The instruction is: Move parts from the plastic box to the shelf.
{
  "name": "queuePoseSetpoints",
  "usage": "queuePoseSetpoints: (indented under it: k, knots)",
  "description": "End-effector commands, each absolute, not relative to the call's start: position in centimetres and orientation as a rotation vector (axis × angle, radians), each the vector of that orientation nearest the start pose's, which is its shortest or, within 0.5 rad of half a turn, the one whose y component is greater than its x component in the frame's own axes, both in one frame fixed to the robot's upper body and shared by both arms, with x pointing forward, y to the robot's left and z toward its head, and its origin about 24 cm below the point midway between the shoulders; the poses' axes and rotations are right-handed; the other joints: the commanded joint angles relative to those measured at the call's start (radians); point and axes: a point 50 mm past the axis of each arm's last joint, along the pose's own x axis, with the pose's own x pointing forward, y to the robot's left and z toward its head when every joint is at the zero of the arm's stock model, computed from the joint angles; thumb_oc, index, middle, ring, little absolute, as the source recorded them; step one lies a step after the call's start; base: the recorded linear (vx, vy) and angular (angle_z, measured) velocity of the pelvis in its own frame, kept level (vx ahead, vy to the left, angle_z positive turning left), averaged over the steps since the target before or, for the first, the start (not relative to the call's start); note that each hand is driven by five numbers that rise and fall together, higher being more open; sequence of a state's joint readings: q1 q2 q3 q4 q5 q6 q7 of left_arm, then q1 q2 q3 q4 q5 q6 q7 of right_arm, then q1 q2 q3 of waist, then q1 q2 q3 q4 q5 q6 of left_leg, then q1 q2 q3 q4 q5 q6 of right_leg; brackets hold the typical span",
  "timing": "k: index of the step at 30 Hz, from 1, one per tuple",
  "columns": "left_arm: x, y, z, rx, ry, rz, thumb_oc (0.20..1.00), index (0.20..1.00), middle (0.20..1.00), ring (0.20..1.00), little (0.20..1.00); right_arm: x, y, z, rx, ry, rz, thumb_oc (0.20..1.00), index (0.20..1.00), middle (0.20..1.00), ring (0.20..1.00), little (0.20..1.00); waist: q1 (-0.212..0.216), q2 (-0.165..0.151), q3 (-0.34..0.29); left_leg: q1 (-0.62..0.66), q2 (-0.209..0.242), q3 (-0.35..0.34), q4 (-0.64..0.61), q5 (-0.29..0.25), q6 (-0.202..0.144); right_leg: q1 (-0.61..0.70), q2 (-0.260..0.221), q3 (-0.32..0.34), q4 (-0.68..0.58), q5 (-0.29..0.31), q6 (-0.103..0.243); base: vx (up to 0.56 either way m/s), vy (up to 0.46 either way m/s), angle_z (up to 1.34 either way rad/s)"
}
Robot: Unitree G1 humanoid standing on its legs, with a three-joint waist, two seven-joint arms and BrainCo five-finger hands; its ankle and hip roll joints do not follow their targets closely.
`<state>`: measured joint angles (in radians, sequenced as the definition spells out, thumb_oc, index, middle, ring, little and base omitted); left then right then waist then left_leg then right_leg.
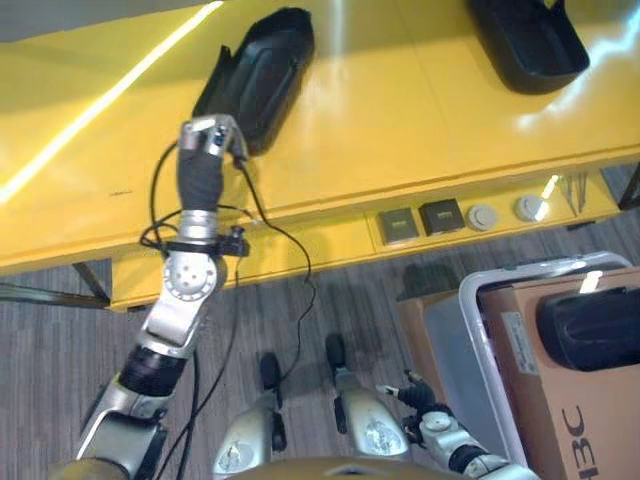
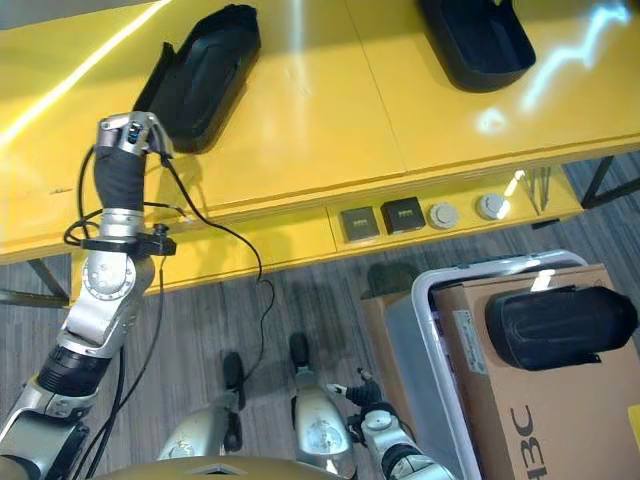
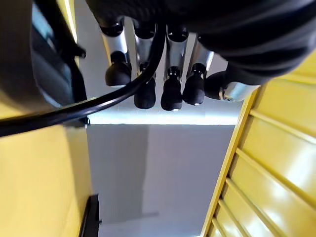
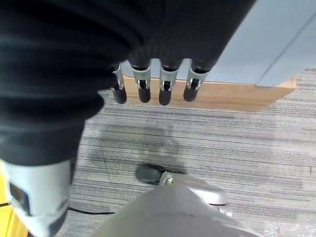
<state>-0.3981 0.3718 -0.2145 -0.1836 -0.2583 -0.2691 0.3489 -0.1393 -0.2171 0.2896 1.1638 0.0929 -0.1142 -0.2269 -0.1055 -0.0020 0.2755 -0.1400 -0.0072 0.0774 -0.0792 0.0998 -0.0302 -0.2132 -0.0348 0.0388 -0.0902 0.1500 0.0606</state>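
From my left eye, my left hand (image 1: 212, 137) reaches up over the yellow shelf (image 1: 400, 110), above the near end of a black part (image 1: 258, 75) lying there; a second black part (image 1: 528, 40) sits well apart at the far right, and another black part (image 1: 590, 326) rests on a cardboard box (image 1: 545, 390) inside the plastic box (image 1: 475, 300) on the floor. From my right eye, my right hand (image 2: 362, 392) hangs low near the plastic box's corner. At my left wrist, my fingers (image 3: 170, 94) are loosely bent and hold nothing, the part's dark edge beside them. At my right wrist, my fingers (image 4: 165, 91) hang relaxed and empty above grey carpet (image 4: 237, 143).
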Motion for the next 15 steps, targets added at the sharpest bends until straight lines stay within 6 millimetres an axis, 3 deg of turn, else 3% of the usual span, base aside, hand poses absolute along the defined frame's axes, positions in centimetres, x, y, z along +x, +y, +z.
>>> queuePoseSetpoints:
  k: [1, 2, 3, 4, 15]
  knots:
    - [27.9, 14.1, 22.6, -0.011, -0.909, -0.013, 0.200, 0.200, 0.200, 0.200, 0.200, 15.2, -20.6, -14.5, -0.395, 0.937, -0.097, 1.000, 1.000, 1.000, 1.000, 1.000, 0.001, 0.003, -0.051, -0.030, 0.096, -0.104, -0.008, -0.041, -0.071, 0.033, -0.078, 0.021, 0.003, -0.089, 0.085, -0.02, 0.018, 0.06]
    - [28.5, 15.4, 22.5, 0.021, -0.899, 0.079, 0.200, 0.200, 0.200, 0.200, 0.200, 15.1, -20.6, -14.5, -0.401, 0.939, -0.089, 1.000, 1.000, 1.000, 1.000, 1.000, 0.003, 0.002, -0.053, -0.032, 0.095, -0.105, -0.008, -0.041, -0.071, 0.033, -0.080, 0.016, 0.003, -0.089, 0.085, 0.00, 0.000, 0.00]
    - [28.5, 15.4, 22.5, 0.021, -0.899, 0.080, 0.200, 0.200, 0.200, 0.200, 0.200, 15.1, -20.6, -14.5, -0.401, 0.939, -0.088, 1.000, 1.000, 1.000, 1.000, 1.000, 0.003, 0.002, -0.053, -0.032, 0.095, -0.105, -0.008, -0.041, -0.071, 0.033, -0.080, 0.016, 0.003, -0.089, 0.085, -0.02, 0.021, -0.03]
    - [29.1, 16.2, 22.3, 0.031, -0.887, 0.160, 1.000, 1.000, 1.000, 1.000, 1.000, 15.1, -20.5, -14.5, -0.405, 0.937, -0.083, 1.000, 1.000, 1.000, 1.000, 1.000, 0.001, -0.001, -0.052, -0.035, 0.095, -0.104, -0.008, -0.041, -0.071, 0.030, -0.081, 0.015, 0.003, -0.088, 0.085, 0.00, 0.000, 0.00]
    - [32.6, 20.9, 22.4, 0.158, -0.792, 0.490, 1.000, 1.000, 1.000, 1.000, 1.000, 15.2, -21.0, -14.4, -0.423, 0.930, -0.091, 1.000, 1.000, 1.000, 1.000, 1.000, -0.017, -0.011, -0.059, -0.057, 0.106, -0.088, -0.008, -0.036, -0.074, -0.005, -0.077, 0.026, 0.003, -0.081, 0.087, 0.01, 0.008, -0.04]
